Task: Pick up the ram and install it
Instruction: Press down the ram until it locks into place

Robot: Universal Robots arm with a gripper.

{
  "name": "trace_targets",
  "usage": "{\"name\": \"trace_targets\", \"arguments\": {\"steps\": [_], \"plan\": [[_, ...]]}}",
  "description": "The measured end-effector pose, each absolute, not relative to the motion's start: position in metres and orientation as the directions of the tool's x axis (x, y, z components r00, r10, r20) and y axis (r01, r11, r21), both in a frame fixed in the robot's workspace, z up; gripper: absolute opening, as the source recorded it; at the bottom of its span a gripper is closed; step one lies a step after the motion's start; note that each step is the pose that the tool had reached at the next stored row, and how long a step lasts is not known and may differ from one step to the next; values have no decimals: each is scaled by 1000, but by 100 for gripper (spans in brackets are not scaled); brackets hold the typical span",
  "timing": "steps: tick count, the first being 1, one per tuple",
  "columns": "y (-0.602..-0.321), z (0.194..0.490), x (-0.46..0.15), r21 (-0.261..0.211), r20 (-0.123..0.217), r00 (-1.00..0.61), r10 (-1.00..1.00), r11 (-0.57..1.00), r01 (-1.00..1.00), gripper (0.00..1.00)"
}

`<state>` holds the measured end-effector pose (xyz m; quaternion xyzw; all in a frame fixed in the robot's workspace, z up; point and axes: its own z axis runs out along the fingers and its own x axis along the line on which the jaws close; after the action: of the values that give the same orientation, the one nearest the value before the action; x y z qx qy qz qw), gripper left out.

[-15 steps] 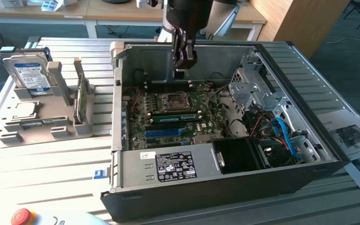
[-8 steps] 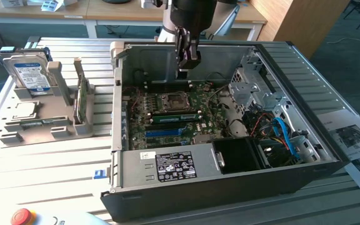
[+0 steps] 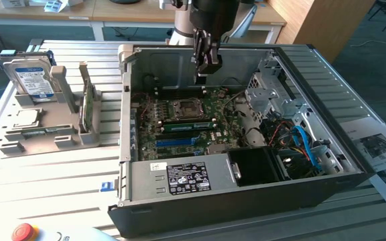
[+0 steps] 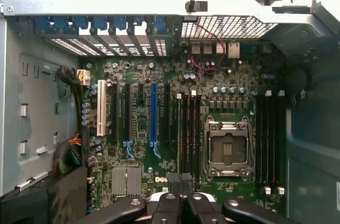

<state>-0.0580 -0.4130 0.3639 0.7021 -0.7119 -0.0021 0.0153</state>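
- The gripper [image 3: 206,68] hangs above the far part of the open computer case [image 3: 341,150], over the motherboard [image 3: 186,123]; its fingers are pressed together with nothing between them.
- In the wrist view the gripper [image 4: 180,205] has its dark fingertips closed, directly over the motherboard [image 4: 159,123] close to the empty processor socket [image 4: 227,148].
- The ram [image 3: 86,103] stands on edge in a slot of the grey holder [image 3: 59,133] on the table, to the exterior view's left of the case and well apart from the gripper.
- The hard drive [image 3: 33,75] with a blue label stands upright at the far end of the same holder, beyond the ram.
- A small square silver processor chip [image 3: 26,118] lies flat on the holder, nearer than the hard drive.
- One of the long memory slots [image 4: 188,134] beside the socket already holds a green ram stick.
- Inside the case, the power supply [image 3: 179,175] with a black label sits along the near side, and blue cables [image 3: 303,143] run at the exterior view's right.
- A red button [image 3: 22,232] sits at the near left corner of the table [image 3: 45,175].
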Motion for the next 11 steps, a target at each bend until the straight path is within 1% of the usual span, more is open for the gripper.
{"name": "trace_targets", "arguments": {"steps": [11], "plan": [[-413,364,-58,24,19,-14,-1000,14,-1000,11]]}}
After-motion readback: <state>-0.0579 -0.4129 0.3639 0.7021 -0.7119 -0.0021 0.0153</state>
